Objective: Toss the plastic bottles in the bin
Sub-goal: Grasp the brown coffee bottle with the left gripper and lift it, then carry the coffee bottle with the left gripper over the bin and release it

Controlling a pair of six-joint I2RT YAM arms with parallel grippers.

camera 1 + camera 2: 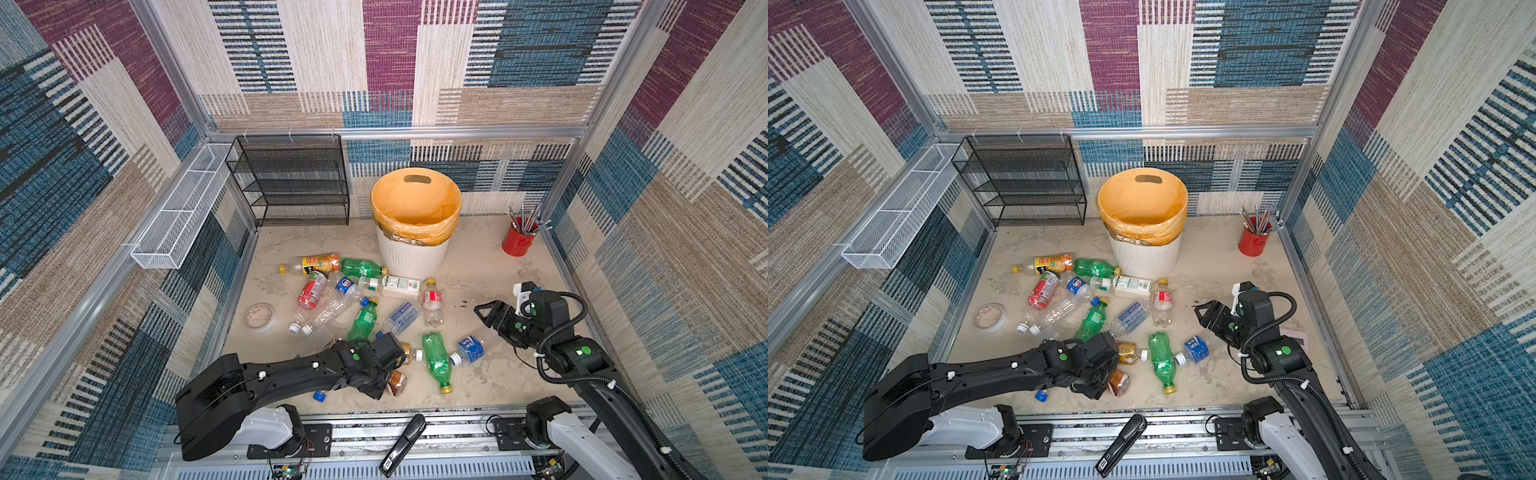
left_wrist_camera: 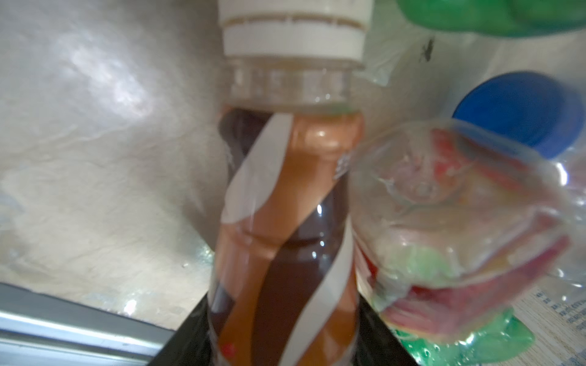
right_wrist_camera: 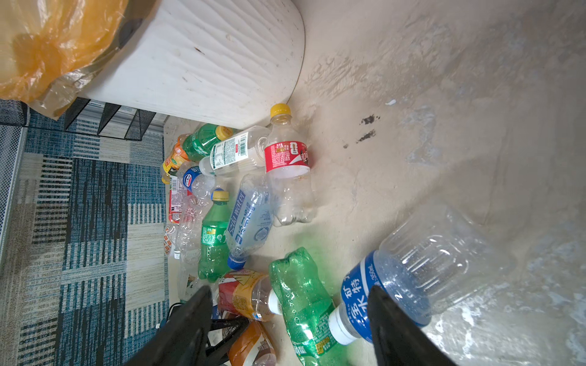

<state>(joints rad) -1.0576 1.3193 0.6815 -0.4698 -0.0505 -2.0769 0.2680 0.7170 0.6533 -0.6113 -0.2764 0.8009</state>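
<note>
Brown bottle (image 2: 285, 221) snug between left gripper's (image 1: 386, 384) jaws; right gripper (image 1: 482, 313) open, empty.

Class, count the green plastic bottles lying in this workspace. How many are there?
3: a green bottle by the bin, another mid-pile, a third near the front. The left arm may hide others.

The bottles (image 1: 436, 361) are glossy crinkled plastic, the bin (image 1: 411, 257) matt ribbed plastic, the rack (image 1: 291, 183) metal mesh.
</note>
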